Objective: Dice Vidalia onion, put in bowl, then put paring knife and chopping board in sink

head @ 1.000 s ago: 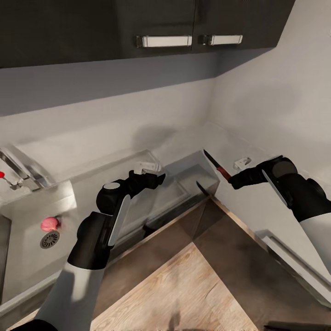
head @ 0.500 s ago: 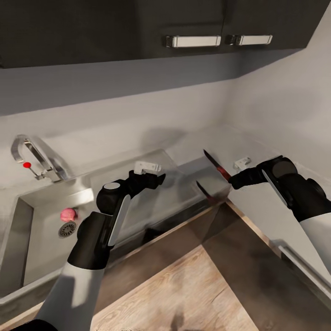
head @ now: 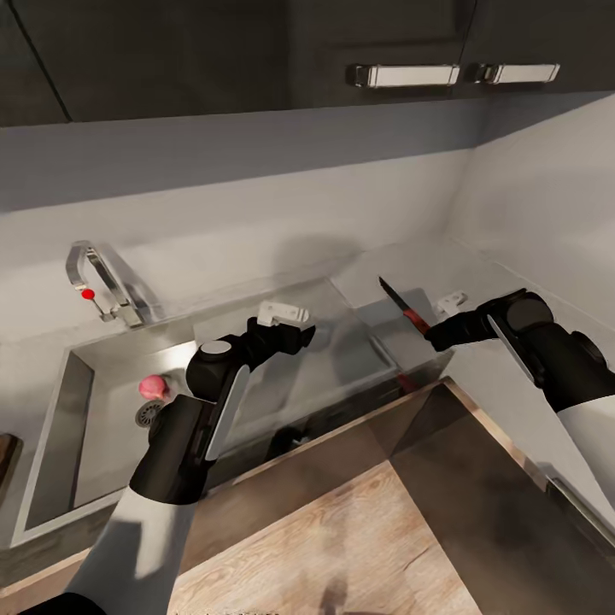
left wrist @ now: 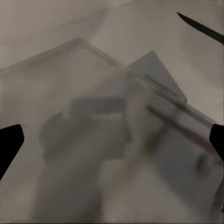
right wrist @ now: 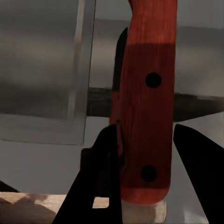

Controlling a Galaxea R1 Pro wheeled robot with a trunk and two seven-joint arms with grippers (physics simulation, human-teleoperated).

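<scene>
Onion: Vidalia onion [head: 154, 387] sat in the sink [head: 51, 427] basin, beside the drain, below the tap [head: 102, 282].
Knife: paring knife [head: 403, 309] clamped in right gripper [head: 432, 335], blade pointing far-left, held above the countertop [head: 376, 273] right of the sink.
Left gripper [head: 295, 329]: fingers apart, holding nothing, over the steel drainboard.
Right wrist view: red handle [right wrist: 145, 116] between the fingers.

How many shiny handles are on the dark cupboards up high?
2. Both cupboard handles sit side by side at the upper right of the head view: the longer one and a shorter one to its right. More could be out of frame.
</scene>
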